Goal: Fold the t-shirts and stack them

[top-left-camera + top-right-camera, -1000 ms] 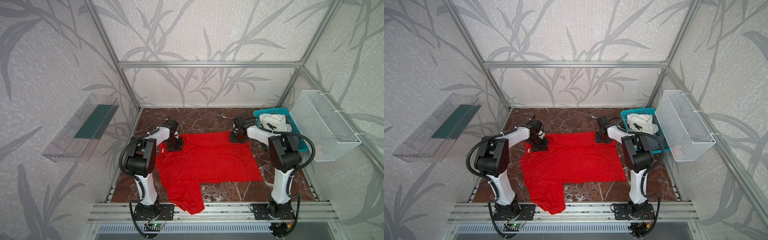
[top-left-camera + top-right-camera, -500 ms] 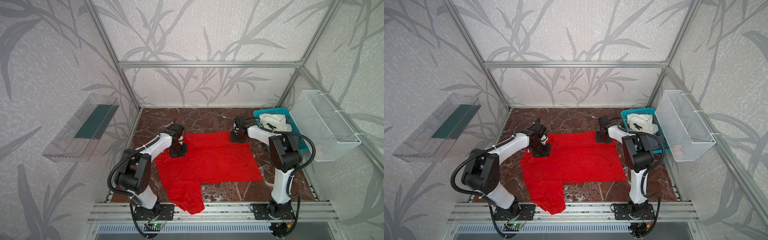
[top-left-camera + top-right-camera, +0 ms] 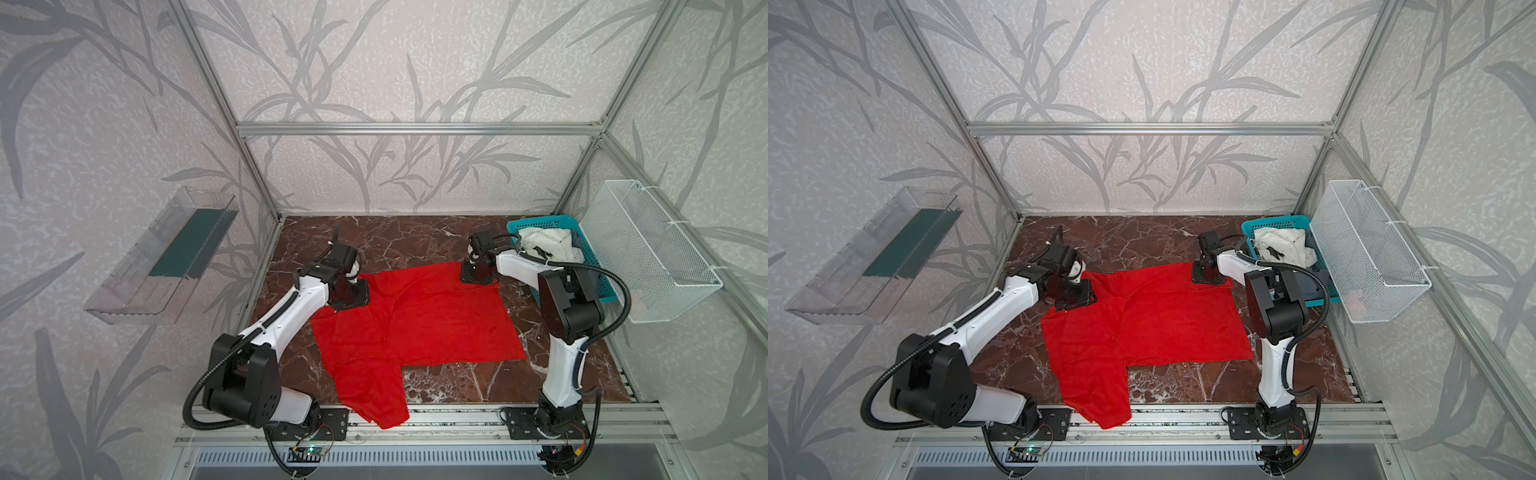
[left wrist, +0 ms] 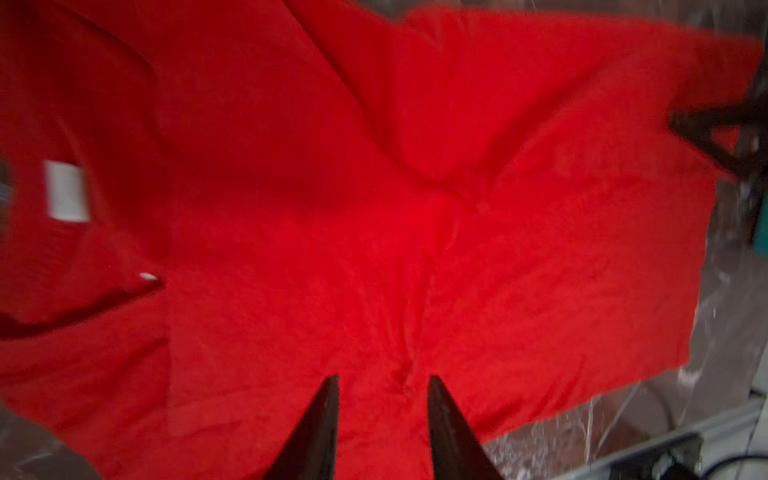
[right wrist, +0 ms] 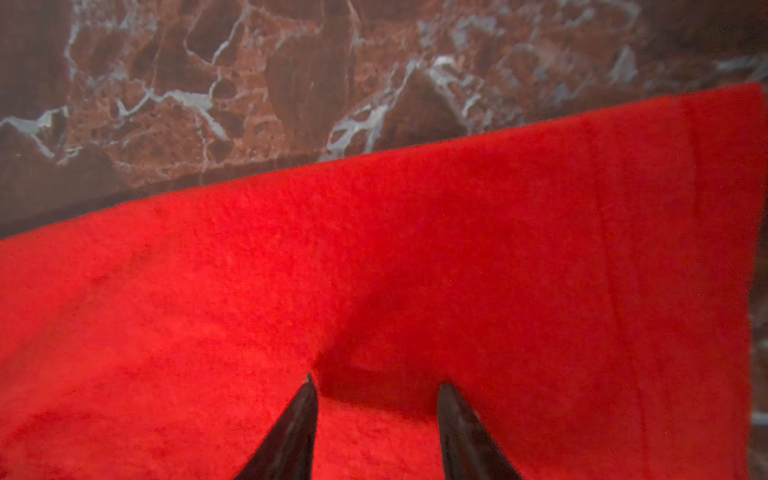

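Observation:
A large red t-shirt [image 3: 415, 316] [image 3: 1142, 320] lies spread on the marble table, one part hanging over the front edge. My left gripper [image 3: 351, 296] [image 3: 1076, 297] stands over its far left corner. In the left wrist view its jaws [image 4: 382, 378] are apart above a small pucker in the red cloth [image 4: 374, 208], holding nothing. My right gripper [image 3: 478, 275] [image 3: 1208, 276] rests on the far right corner, open [image 5: 376, 384], red cloth [image 5: 415, 270] lying between its fingers. A white t-shirt [image 3: 544, 245] [image 3: 1279, 243] with a black mark lies crumpled in the teal basket [image 3: 536, 222] [image 3: 1271, 220].
The teal basket stands at the back right, just behind my right arm. A white wire basket [image 3: 652, 253] [image 3: 1366, 249] hangs on the right wall and a clear plastic tray [image 3: 162, 257] on the left wall. Bare marble [image 3: 415, 237] runs along the back.
My left gripper's jaws have opened, letting go of the shirt's far left corner. The left arm's elbow has dropped toward the front left. The right arm has not moved.

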Robot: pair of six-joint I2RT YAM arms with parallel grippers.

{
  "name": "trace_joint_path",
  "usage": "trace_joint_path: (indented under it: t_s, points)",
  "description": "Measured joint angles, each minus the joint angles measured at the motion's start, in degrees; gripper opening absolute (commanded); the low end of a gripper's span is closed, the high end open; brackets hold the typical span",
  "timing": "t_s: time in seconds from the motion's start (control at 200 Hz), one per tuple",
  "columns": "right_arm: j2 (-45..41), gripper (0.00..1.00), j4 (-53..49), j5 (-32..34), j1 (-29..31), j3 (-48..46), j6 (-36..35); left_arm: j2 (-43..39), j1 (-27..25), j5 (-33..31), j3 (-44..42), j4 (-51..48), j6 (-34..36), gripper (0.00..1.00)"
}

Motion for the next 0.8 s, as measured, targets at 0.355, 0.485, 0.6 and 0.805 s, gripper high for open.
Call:
trace_joint_path:
  t_s: [0.355, 0.485, 0.6, 0.805]
  points:
    - [0.0, 0.49, -0.1, -0.2, 0.0, 0.0, -0.3, 32.2, 6.6, -11.1, 24.1, 3.1, -1.2, 0.37]
    - [0.0, 0.49, -0.3, -0.3, -0.1, 0.2, -0.3, 33.0, 8.2, -11.2, 25.3, 3.1, -1.7, 0.39]
    - [0.1, 0.49, -0.9, -0.5, -0.1, 0.6, -0.3, 33.0, 9.1, -10.9, 25.9, 3.7, -2.2, 0.39]
    - [1.7, 0.49, -2.0, -0.7, -0.2, 2.9, -0.5, 34.0, 9.8, -8.4, 26.4, 4.5, -3.3, 0.39]
